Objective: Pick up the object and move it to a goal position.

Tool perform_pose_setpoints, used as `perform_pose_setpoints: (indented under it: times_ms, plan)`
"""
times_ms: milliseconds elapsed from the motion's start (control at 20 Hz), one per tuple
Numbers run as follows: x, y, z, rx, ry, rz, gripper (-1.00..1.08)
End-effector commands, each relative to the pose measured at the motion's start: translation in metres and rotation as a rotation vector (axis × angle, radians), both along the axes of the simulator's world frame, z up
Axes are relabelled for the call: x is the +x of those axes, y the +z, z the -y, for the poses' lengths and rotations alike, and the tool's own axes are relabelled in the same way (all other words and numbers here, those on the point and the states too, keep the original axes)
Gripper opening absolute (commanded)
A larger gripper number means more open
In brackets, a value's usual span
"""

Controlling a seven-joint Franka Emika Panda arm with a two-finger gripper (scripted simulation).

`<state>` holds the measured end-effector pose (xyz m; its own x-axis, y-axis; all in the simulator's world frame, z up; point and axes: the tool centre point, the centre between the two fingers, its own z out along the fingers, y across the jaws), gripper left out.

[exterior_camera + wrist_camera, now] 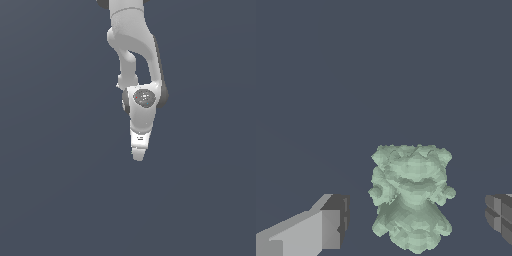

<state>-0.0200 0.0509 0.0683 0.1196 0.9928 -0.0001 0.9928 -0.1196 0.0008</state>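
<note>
The object [412, 196] is a pale green, mottled lump with jagged edges, seen large in the wrist view on the flat dark grey surface. It lies in the wide gap between the two fingers [331, 225] of my gripper [418, 220], and neither pad touches it. The gripper is open. In the exterior view the white arm points down and its gripper [138, 154] hides the object.
A plain dark grey surface [55, 190] fills both views. No other objects, containers or edges show.
</note>
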Motion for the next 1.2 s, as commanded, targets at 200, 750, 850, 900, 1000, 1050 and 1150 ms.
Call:
perform_pose_setpoints:
  times_ms: [200,750,850,900,1000,1050,1150]
  plan:
    - [-0.001,-0.027,0.000,0.000,0.003,-0.001,1.00]
    - [0.000,-0.029,0.000,0.000,0.003,-0.001,-1.00]
    - [0.000,-0.029,0.000,0.000,0.003,-0.001,-1.00]
    - [0.001,-0.028,0.000,0.000,0.002,0.001,-1.00]
    - [0.000,-0.028,0.000,0.000,0.002,0.001,-1.00]
    - [-0.001,-0.028,-0.001,0.000,0.002,0.001,-1.00]
    - [-0.004,-0.027,-0.002,0.000,0.002,0.001,-1.00]
